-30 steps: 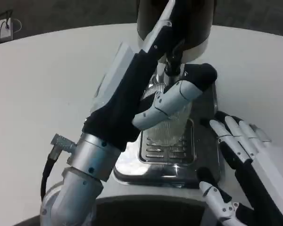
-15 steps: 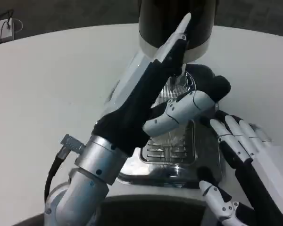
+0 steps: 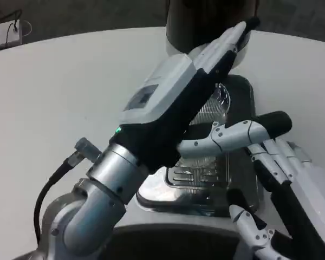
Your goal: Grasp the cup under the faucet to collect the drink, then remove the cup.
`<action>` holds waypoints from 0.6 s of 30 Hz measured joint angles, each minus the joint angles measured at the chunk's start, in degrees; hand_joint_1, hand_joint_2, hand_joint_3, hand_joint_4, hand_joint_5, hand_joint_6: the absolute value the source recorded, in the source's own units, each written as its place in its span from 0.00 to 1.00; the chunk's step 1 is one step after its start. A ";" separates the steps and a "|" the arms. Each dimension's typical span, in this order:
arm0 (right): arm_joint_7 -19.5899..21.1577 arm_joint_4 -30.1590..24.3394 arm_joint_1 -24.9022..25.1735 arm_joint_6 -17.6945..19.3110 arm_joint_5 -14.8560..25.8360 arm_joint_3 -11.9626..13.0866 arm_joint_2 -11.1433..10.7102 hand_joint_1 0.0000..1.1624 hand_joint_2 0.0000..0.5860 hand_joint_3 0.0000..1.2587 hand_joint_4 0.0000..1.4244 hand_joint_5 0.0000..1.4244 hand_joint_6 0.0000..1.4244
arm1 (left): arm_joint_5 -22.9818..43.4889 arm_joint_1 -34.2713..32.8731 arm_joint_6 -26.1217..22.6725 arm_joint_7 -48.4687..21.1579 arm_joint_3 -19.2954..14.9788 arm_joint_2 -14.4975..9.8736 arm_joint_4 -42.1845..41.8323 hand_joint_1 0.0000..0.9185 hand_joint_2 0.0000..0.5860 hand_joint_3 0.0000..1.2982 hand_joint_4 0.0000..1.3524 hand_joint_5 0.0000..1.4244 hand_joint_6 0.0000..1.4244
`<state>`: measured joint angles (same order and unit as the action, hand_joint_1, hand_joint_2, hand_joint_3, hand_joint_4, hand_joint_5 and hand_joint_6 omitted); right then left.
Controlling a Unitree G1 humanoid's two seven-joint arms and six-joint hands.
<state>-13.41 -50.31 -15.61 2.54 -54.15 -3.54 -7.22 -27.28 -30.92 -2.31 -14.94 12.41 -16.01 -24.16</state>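
Below the dark dispenser (image 3: 211, 21), my left hand (image 3: 206, 81) reaches over the metal drip tray (image 3: 238, 179) on the white table (image 3: 70, 81). Its fingers (image 3: 244, 132) are open above the clear ribbed cup (image 3: 208, 116), which stands over the tray grating beneath the dispenser body; the faucet itself is hidden by my arm. My right hand (image 3: 292, 179) waits just beside the tray's right edge, fingers spread and holding nothing.
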 measured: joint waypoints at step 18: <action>-0.28 0.92 0.97 -2.39 4.89 0.39 0.06 0.18 0.83 0.04 0.00 0.00 0.05 | -6.94 -1.16 0.66 -1.69 1.12 -4.07 -0.65 0.00 0.10 0.00 0.00 0.03 0.01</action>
<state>-13.70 -49.39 -14.64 0.15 -49.25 -3.16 -7.16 -34.22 -32.08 -1.65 -16.63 13.53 -20.07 -24.81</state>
